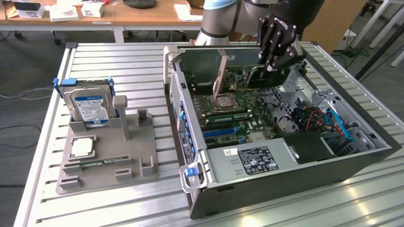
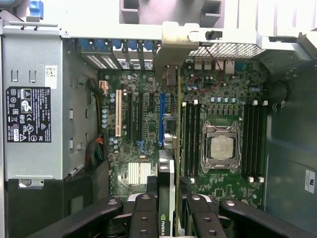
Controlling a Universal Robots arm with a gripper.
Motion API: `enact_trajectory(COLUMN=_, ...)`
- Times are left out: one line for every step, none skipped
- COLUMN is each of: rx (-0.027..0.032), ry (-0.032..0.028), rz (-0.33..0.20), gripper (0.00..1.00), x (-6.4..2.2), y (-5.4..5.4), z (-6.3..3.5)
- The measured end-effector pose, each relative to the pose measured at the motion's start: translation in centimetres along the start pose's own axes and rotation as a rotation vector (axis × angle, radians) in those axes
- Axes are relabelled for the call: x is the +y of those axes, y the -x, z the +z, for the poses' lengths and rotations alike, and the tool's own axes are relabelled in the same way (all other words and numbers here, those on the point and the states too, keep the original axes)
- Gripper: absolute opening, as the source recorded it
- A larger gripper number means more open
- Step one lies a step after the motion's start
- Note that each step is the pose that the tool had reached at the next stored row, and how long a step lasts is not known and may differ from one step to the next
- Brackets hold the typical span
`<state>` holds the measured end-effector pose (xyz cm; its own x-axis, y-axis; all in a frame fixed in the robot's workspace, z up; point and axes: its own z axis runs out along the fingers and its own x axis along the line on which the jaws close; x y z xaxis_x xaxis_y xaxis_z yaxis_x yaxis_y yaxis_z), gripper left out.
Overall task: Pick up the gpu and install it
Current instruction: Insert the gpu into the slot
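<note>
Here, pinching gpu (image 2: 167, 173) edge-on in end effector (image 2: 171, 210) over motherboard (image 2: 143, 124); aligned lengthwise with blue slot (image 2: 161, 119), just beside it, bracket (image 2: 174, 47) toward case rear (image 2: 114, 57).

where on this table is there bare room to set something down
Bare slats: the far corner of the table behind the hard drive, the narrow strip between the grey fixture and the computer case, and the near edge in front of both. Crowded: inside the case, where the end effector holds the gpu over the motherboard.
</note>
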<state>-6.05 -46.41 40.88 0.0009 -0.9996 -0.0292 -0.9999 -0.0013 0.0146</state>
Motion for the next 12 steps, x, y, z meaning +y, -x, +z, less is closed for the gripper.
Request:
enact_trajectory(rx=0.0, ry=0.0, rz=0.0, gripper=0.27, x=0.0, y=0.0, z=0.08)
enact_trajectory(rx=0.0, ry=0.0, rz=0.0, gripper=0.27, x=0.0, y=0.0, z=0.16)
enact_trajectory(rx=0.0, ry=0.0, rz=0.0, gripper=0.27, x=-0.01, y=-0.01, z=0.23)
enact_trajectory(rx=0.0, ry=0.0, rz=0.0, gripper=0.27, x=0.0, y=-0.01, z=0.31)
enact_trajectory(rx=-0.0001, ry=0.0, rz=0.0, gripper=0.27, x=-0.01, y=-0.01, z=0.38)
enact_trajectory(rx=0.0, ry=0.0, rz=0.0, gripper=0.27, x=-0.01, y=-0.01, z=0.46)
enact_trajectory(rx=0.0, ry=0.0001, rz=0.0, gripper=0.27, x=-0.01, y=-0.01, z=0.53)
enact_trajectory(rx=0.0, ry=0.0, rz=0.0, gripper=0.27, x=-0.01, y=-0.02, z=0.59)
enact_trajectory(rx=0.0, ry=0.0, rz=0.0, gripper=0.27, x=-0.01, y=-0.02, z=0.65)
enact_trajectory(rx=0.0, ry=0.0, rz=0.0, gripper=0.27, x=-0.01, y=-0.02, z=0.73)
enact_trajectory(rx=0.0, ry=0.0, rz=0.001, gripper=0.27, x=-0.01, y=-0.03, z=0.8)
enact_trajectory(rx=0.0, ry=0.0, rz=0.001, gripper=0.27, x=-0.01, y=-0.03, z=0.87)
